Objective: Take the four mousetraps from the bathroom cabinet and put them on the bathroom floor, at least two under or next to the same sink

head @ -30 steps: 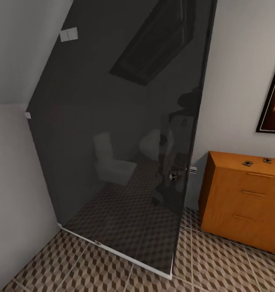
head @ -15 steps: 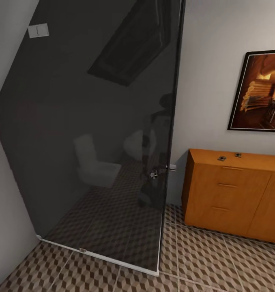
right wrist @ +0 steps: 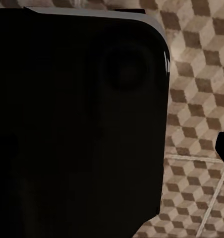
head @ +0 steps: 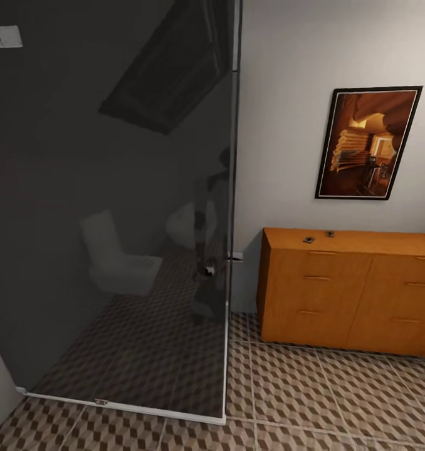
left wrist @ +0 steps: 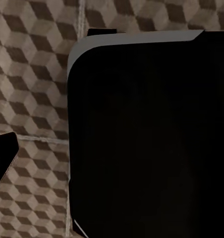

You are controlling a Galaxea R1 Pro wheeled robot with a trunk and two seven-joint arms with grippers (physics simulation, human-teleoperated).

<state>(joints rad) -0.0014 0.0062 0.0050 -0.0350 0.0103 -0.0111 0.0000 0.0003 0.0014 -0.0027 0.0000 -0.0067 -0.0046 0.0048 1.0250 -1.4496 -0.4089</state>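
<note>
At the left of the head view stands a tall dark glass shower panel (head: 112, 219) in a white frame, its sheen reflecting a pale toilet, the patterned tiles and a faint upright figure. Just right of the panel's edge is a grey wall, and on it hangs a black-framed picture (head: 368, 144) in warm orange tones. Below the picture, against the wall, sits the orange-brown cabinet (head: 347, 291) with slim handles on its drawer fronts. Two mousetraps (head: 309, 239) lie on its top near the left end, close together but apart; a third dark speck at the far right edge is too small to identify. The bathroom floor (head: 313, 401) of cube-patterned tiles spreads in front. In both wrist views a black rounded body blocks most of the frame over the same tiles; whether either gripper is spread or pressed together, I cannot tell.
</note>
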